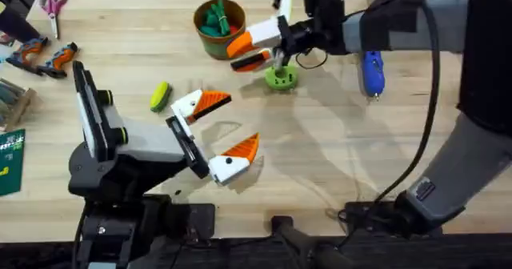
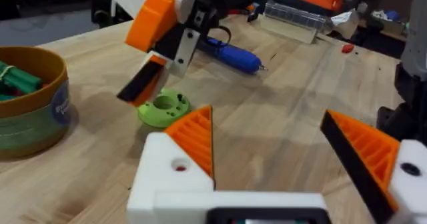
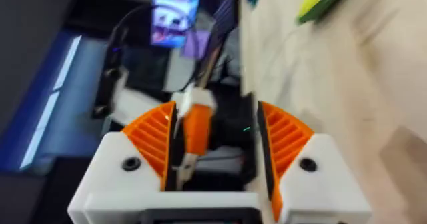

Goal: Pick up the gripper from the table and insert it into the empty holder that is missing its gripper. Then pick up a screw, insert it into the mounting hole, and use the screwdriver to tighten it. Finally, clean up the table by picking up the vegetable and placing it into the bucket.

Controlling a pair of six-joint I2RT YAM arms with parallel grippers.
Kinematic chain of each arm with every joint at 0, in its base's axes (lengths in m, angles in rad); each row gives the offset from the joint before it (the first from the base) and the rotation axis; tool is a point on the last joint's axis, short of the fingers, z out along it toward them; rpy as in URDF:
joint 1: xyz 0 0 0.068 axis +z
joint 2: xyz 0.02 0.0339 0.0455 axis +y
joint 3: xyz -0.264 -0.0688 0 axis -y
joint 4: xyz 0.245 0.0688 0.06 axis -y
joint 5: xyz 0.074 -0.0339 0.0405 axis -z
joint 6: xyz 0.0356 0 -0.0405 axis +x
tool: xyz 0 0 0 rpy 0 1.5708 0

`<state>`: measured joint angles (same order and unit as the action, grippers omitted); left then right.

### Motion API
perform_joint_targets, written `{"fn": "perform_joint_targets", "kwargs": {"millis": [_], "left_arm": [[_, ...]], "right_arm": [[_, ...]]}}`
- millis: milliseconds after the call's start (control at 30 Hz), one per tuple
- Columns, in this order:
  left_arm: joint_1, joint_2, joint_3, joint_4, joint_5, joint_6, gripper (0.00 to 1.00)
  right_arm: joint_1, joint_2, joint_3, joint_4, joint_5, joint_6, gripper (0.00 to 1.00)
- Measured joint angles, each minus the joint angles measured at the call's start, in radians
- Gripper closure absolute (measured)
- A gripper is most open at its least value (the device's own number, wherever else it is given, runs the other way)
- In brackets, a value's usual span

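Both grippers stand with their fingers apart. The right gripper, white-bodied with orange ribbed pads, is rolled on its side so that one finger sits above the other, moderately parted. It hangs between the bucket and a lime-green round plastic ring. Its wrist view shows a blurred orange-and-white shape in the gap; I cannot tell whether that is held or lies farther off. The left gripper, of the same white and orange make, is spread wide over the pale wooden table and grips nothing. Just beside its farther finger lies the vegetable, a small oblong toy, yellow with a green end, flat on the wood. The bucket stands at the far side, a round tub with dark green sides and an orange-brown rim, teal-green pieces inside. The screwdriver, blue and pen-shaped with a thin silver tip, lies on the table to the right of the ring, well apart from the vegetable.
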<state>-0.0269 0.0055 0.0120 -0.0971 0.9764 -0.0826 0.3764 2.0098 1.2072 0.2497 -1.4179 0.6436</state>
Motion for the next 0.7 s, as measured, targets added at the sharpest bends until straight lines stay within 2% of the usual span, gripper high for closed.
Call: {"fn": "perform_joint_targets", "kwargs": {"millis": [267, 367, 467, 533, 633, 700], "left_arm": [[0.0, 0.0, 0.0, 0.0, 0.0, 0.0, 0.015], [0.0, 0.0, 0.0, 0.0, 0.0, 0.0, 0.015], [0.0, 0.0, 0.0, 0.0, 0.0, 0.0, 0.015], [0.0, 0.0, 0.0, 0.0, 0.0, 0.0, 0.014], [0.0, 0.0, 0.0, 0.0, 0.0, 0.0, 0.016], [0.0, 0.0, 0.0, 0.0, 0.0, 0.0, 0.016]], "right_arm": [[-0.118, 0.0, 0.0, -0.009, 0.194, -0.143, 0.355], [-0.159, -0.014, 0.006, -0.106, 0.265, -0.198, 0.353], [-0.189, -0.053, 0.041, -0.338, 0.362, -0.295, 0.343], [-0.195, -0.085, 0.097, -0.55, 0.452, -0.39, 0.327], [-0.186, -0.143, 0.204, -0.838, 0.606, -0.546, 0.263], [-0.169, -0.183, 0.271, -0.964, 0.703, -0.623, 0.223]]}}
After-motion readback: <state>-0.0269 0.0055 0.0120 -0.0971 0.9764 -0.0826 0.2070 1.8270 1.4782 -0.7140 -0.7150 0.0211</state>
